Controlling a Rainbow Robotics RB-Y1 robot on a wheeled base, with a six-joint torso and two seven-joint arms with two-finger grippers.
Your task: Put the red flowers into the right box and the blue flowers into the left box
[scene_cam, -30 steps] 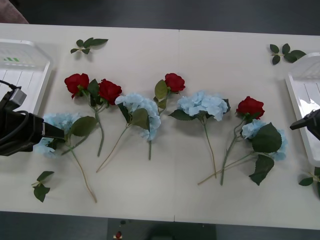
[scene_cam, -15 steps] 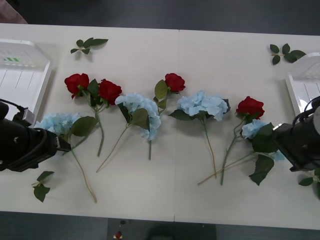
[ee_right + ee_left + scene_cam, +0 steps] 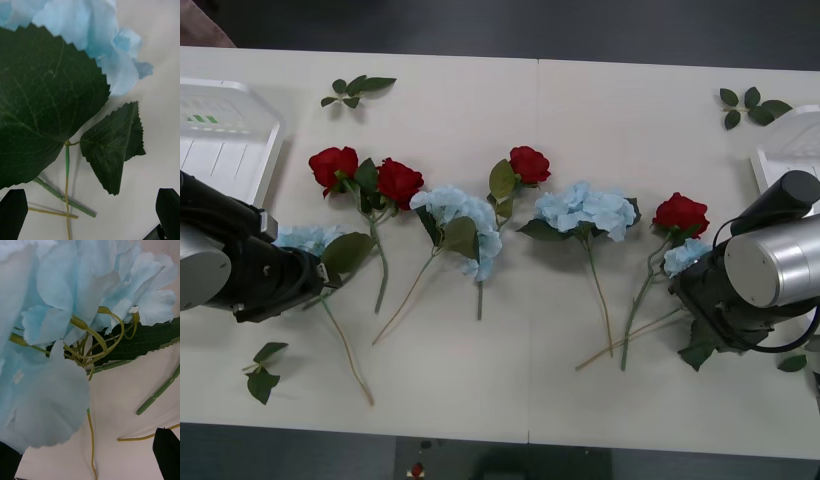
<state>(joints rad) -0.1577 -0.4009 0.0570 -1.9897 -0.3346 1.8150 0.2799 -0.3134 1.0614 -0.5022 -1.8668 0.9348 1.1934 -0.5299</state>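
Observation:
Several red flowers (image 3: 529, 164) and blue flowers (image 3: 585, 210) lie in a row across the white table. My left gripper (image 3: 88, 461) is open, low over the leftmost blue flower (image 3: 56, 333), whose petals and stem sit between its black fingers (image 3: 167, 450). My right gripper (image 3: 90, 213) is open over the leaves and stem of the rightmost blue flower (image 3: 93, 33), close to a red flower (image 3: 681, 213). The left box (image 3: 230, 130) is at the table's far left. Part of the right box (image 3: 790, 150) shows at the far right.
Loose green leaf sprigs lie at the back left (image 3: 355, 90), back right (image 3: 750, 105), front left (image 3: 262, 370) and front right (image 3: 795, 362). Crossing stems (image 3: 63, 198) lie under the right gripper. The table's front edge is well in front of both arms.
Both arms have swung in from the table's sides. The left one now covers the leftmost blue flower, the right one the rightmost blue flower and its leaves. No flower has moved.

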